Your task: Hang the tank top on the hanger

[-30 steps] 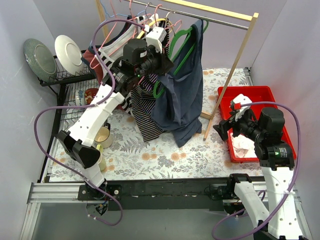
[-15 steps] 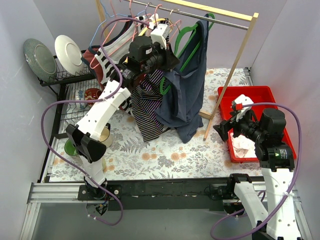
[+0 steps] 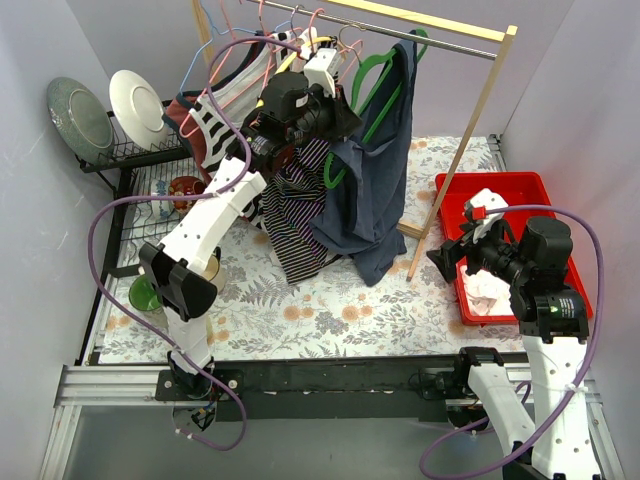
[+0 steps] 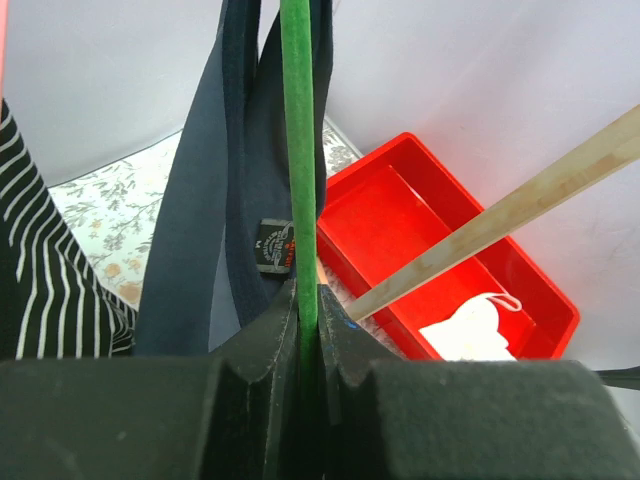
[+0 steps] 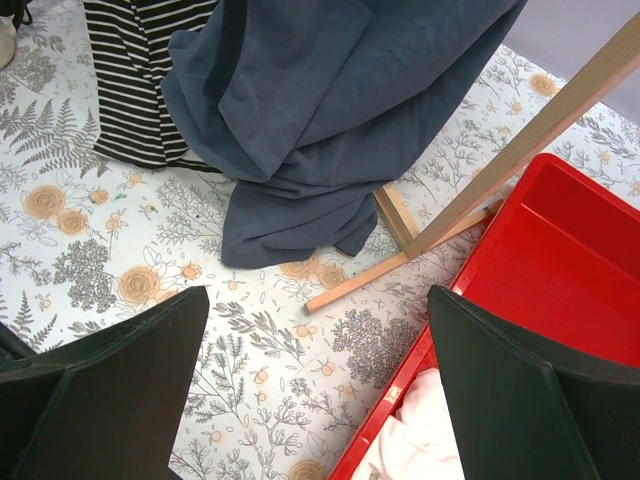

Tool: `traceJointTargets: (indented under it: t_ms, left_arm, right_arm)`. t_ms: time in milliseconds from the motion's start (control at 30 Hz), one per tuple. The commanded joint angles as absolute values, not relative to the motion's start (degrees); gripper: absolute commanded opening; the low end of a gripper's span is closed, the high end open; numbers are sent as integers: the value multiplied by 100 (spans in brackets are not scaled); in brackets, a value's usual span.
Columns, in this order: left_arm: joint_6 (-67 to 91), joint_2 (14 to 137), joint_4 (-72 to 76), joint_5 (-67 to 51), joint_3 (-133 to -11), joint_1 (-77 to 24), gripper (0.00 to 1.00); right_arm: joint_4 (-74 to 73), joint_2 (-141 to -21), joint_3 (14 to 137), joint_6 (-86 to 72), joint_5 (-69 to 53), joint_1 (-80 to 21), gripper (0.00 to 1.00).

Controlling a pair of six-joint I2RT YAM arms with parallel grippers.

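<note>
Left gripper [image 4: 308, 325]: jaws pinch the thin green hanger [image 4: 297, 150], at 12 o'clock in the top view. Tank top [image 3: 375, 190]: plain dark navy, hangs from the hanger, hem bunched on the floral mat [image 5: 100, 260]. Right gripper [image 5: 315, 310]: fingers spread wide, at 3 o'clock.

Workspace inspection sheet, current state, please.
Surface: floral table cover, tank top hem bunched on it.
Job's things: tank top draped on green hanger, up by the rail.
Clutter: red bin with white cloth; striped tops; plates in rack; mug.
Grippers: left gripper shut on hanger; right gripper open, above table cover by bin.
Cables: purple cable loops off both arms, left one near hangers.
Surroundings: wooden garment rail, pale walls.
</note>
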State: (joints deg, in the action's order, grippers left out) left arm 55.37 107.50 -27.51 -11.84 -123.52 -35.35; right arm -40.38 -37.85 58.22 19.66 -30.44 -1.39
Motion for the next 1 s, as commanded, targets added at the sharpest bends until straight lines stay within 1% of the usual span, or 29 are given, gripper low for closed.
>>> traceJointTargets:
  t_ms: [0, 167, 200, 267, 467, 700, 967]
  left_arm:
    - [5686, 10389, -2013, -1406, -12525, -3498, 0]
    - [5844, 9933, -1478, -1406, -11972, -3498, 0]
    - [5862, 9775, -1398, -1363, -11744, -3498, 0]
    - [5924, 9730, -1354, -1170, -11663, -3498, 0]
    - [6178, 9817, -1354, -625, -11680, -3585, 0]
    - [6275, 10177, -1476, 95, -11997, -3814, 0]
    - [6319, 10555, -1644, 351, -12506, -3911, 0]
  right_arm:
    - [-3823, -3753, 5757, 1916, -3155, -97, 99]
    - [-3797, -3762, 5757, 1907, -3173, -70, 99]
    - [-3797, -3762, 5766, 1907, -3190, -79, 99]
    - [-3797, -3779, 5766, 1899, -3208, -70, 98]
    - [-3797, -3823, 5827, 1881, -3243, -61, 99]
    - [-3814, -3823, 5836, 1872, -3243, -53, 99]
    - [-3806, -3797, 5783, 1855, -3269, -61, 99]
